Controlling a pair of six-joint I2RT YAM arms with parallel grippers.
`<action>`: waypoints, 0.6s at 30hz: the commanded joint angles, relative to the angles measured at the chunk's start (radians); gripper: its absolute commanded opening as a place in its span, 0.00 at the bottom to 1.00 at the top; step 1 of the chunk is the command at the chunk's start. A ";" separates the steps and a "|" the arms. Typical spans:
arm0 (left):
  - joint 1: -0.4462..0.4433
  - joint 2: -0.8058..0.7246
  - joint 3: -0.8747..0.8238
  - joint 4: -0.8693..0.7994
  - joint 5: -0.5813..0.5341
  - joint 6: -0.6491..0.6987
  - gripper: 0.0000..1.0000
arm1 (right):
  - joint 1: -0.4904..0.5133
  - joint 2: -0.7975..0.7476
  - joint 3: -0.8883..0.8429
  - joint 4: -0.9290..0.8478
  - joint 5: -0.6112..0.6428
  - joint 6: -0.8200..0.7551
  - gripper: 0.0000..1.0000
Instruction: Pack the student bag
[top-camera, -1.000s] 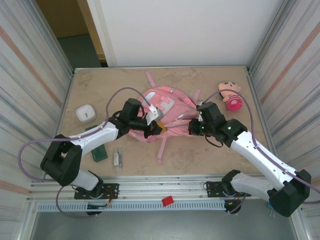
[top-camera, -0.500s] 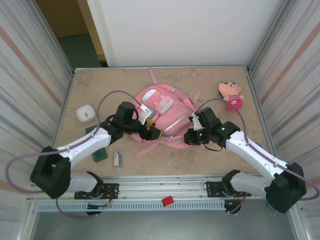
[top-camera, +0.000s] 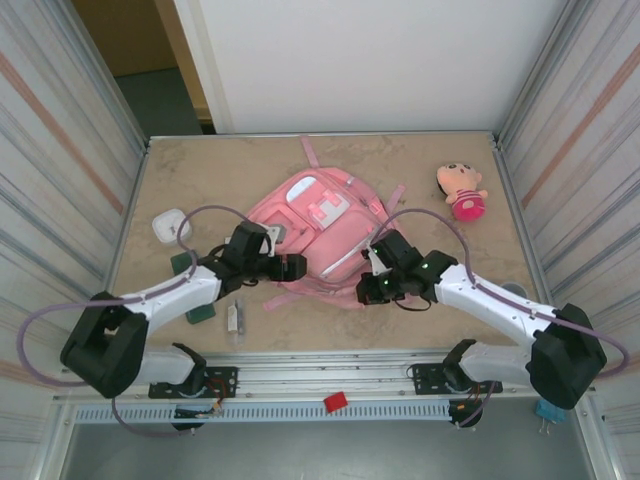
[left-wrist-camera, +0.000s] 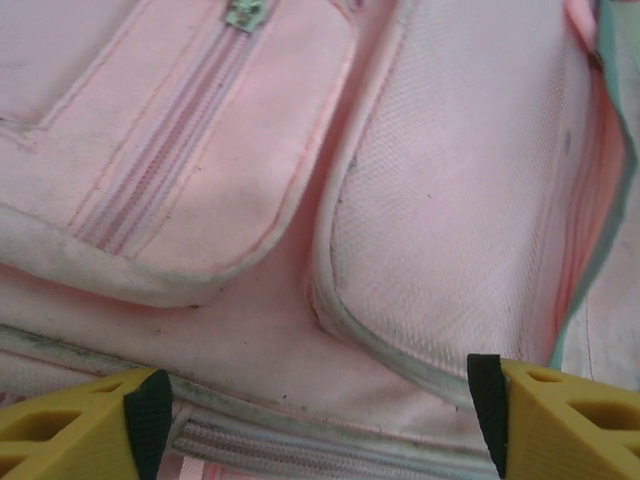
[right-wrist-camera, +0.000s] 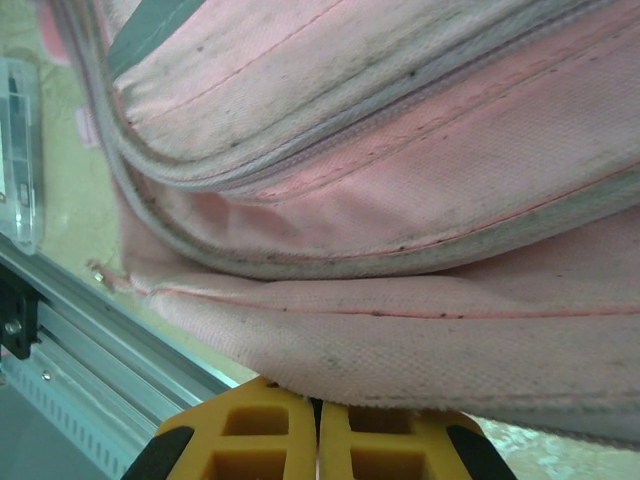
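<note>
The student bag (top-camera: 322, 212), a large pink backpack, lies flat in the middle of the table with its front pockets up. My left gripper (top-camera: 292, 266) is at its near-left edge and stands open. In the left wrist view its yellow fingers (left-wrist-camera: 85, 425) stand wide apart over the bag's (left-wrist-camera: 430, 200) pocket and zip seam, holding nothing. At the bag's near-right edge my right gripper (top-camera: 366, 287) is shut. Up close its (right-wrist-camera: 318, 410) jaws are pressed together on the hem of the bag (right-wrist-camera: 400, 200), which covers their tips.
A small doll (top-camera: 460, 190) in a pink dress lies at the back right. A white box (top-camera: 168, 226), a green flat item (top-camera: 208, 311) and a clear case (top-camera: 233, 318) lie at the left, near my left arm. The aluminium rail (top-camera: 330, 372) runs along the near edge.
My left gripper has opened and let go of the bag, then drawn back left. The bag has dropped from bunched and lifted to lying flat. The right gripper moved nearer, still shut.
</note>
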 joint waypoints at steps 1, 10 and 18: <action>0.021 0.103 0.055 0.109 -0.016 -0.016 0.82 | 0.049 0.011 -0.019 0.104 -0.004 0.069 0.00; 0.092 0.292 0.252 0.197 0.075 -0.034 0.82 | 0.128 0.112 -0.016 0.291 0.074 0.169 0.00; 0.098 0.033 0.088 0.108 0.063 -0.197 0.79 | 0.140 0.226 0.037 0.360 0.008 0.161 0.00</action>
